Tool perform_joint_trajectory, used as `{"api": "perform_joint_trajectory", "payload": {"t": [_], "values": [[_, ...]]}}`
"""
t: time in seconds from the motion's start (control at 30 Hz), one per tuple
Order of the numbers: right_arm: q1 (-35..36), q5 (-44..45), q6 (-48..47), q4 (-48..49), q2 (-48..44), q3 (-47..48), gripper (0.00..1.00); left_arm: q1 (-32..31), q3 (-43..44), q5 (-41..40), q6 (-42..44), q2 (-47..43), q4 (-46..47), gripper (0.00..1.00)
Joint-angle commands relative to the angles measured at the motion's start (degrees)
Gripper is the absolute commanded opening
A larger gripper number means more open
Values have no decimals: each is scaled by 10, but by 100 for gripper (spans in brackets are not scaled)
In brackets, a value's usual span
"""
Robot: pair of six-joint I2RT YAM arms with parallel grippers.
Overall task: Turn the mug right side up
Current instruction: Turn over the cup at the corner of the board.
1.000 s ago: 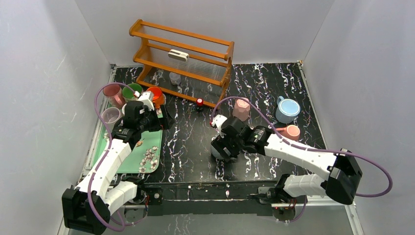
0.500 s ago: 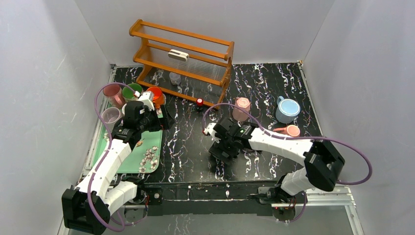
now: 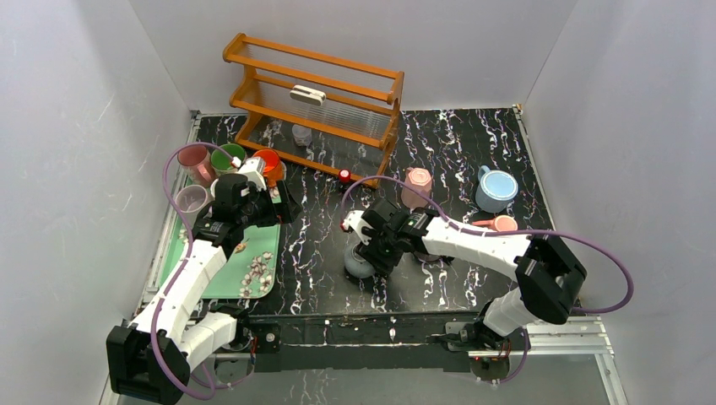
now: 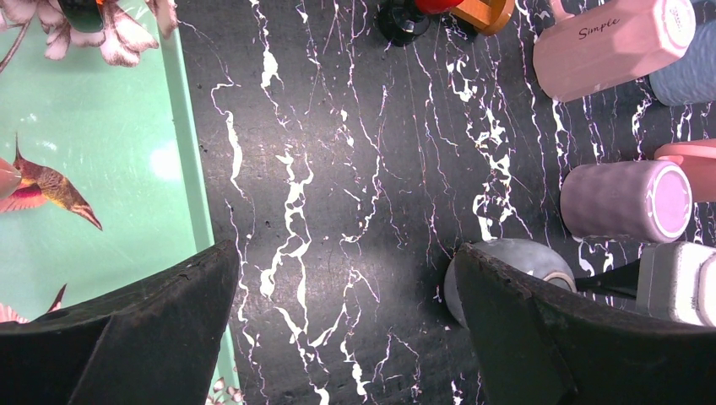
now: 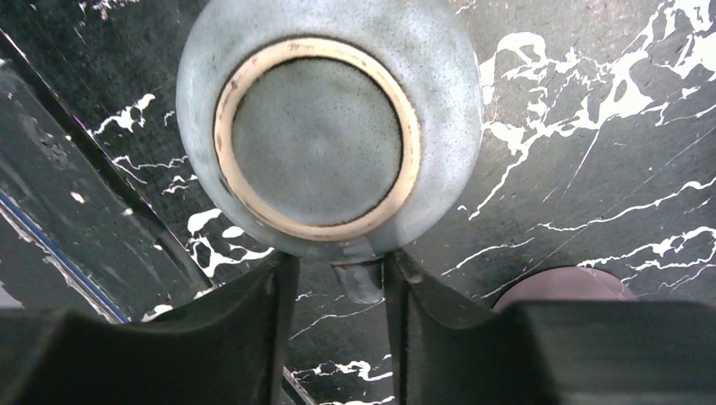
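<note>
The grey mug (image 3: 357, 263) stands upside down on the black marble table, near the front middle. In the right wrist view its base with a tan foot ring (image 5: 321, 126) faces up. My right gripper (image 3: 377, 251) sits right beside it, and the mug's handle (image 5: 359, 283) lies between the narrowed fingers of the right gripper (image 5: 338, 274). The handle touches the right finger, while a gap shows on the left side. My left gripper (image 3: 281, 205) hovers open over the tray's edge, holding nothing. The mug (image 4: 507, 268) shows past its right finger (image 4: 540, 337).
A purple mug (image 4: 625, 201) stands upside down by the right arm. A pink mug (image 3: 415, 187), a blue mug (image 3: 496, 189) and a small pink cup (image 3: 504, 224) stand at the right. The wooden rack (image 3: 312, 101) is at the back. A green tray (image 3: 253, 270) and several cups (image 3: 228, 157) are on the left.
My right gripper has moved left and its jaws have narrowed around the grey mug's handle; the mug now shows beside it. The left arm has not moved.
</note>
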Motion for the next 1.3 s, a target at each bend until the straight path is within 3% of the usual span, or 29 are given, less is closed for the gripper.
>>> {"api": "perform_joint_trajectory", "payload": {"t": [0.0,0.87,0.93,1.13,1.2,1.27], "values": [[2,-21,-8,52,-4,-8,47,-2,-1,0,8,-18,-10,96],[2,2,-19,146,-15,-56,41,-2,0,1,6,-18,-4,96],[2,2,-20,149,-9,-57,37,-2,-2,3,4,-14,-2,96],[3,0,-14,167,-4,-52,8,-2,1,22,0,0,1,96],[3,0,-6,179,-12,-54,2,-2,-1,18,0,-4,2,96],[2,-3,6,200,-24,-57,1,-2,-3,14,-4,-5,5,95]]}}
